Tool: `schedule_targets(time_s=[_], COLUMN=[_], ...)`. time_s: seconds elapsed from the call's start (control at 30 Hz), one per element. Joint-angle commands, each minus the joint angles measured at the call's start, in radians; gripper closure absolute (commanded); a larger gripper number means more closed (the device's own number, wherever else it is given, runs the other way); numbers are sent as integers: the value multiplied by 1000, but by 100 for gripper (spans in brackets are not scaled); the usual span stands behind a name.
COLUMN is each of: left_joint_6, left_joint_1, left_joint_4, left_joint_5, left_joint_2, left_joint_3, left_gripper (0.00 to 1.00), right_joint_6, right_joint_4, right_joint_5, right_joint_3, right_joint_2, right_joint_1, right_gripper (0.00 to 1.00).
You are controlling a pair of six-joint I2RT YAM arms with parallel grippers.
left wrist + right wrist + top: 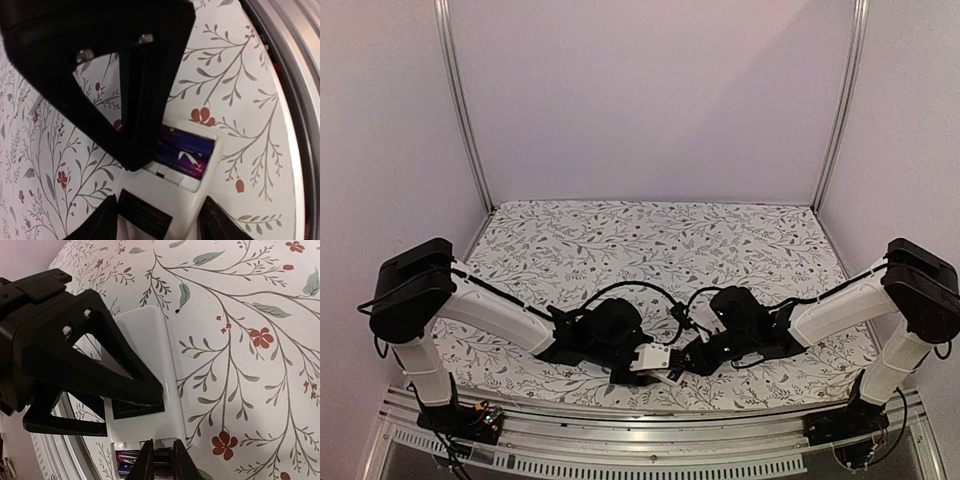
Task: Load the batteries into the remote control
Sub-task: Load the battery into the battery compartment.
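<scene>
White remote control (192,205) sat clamped in the left gripper (162,227), two batteries (185,150) lay in its compartment just ahead, right gripper (163,462) tips hung barely parted over them, grip unclear.

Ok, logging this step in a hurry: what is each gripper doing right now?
Left gripper: closed on the small flat white plastic remote control.
Right gripper: slightly open at the dark purple cylindrical batteries, holding nothing visible.
</scene>
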Motion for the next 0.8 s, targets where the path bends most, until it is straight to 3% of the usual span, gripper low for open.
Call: schedule_targets(time_s=[0.0,0.37,0.77], left_joint_6=[-30,-33,-26], left_joint_1=[4,-10,-26], left_joint_4=[-137,-147,-124], left_joint_5=[-29,-42,-71], left_joint_2=[69,81,82], left_joint_3=[-39,-30,-51], left_gripper=[46,46,46], right_joint_6=[-15,-33,-7], right_joint_4=[-274,-326,-303], right_joint_5=[52,23,-5], right_joint_3=[-29,112,151], right_joint_2=[-1,-56,-81], right_joint_1=[16,16,-19], right_gripper=[85,79,78])
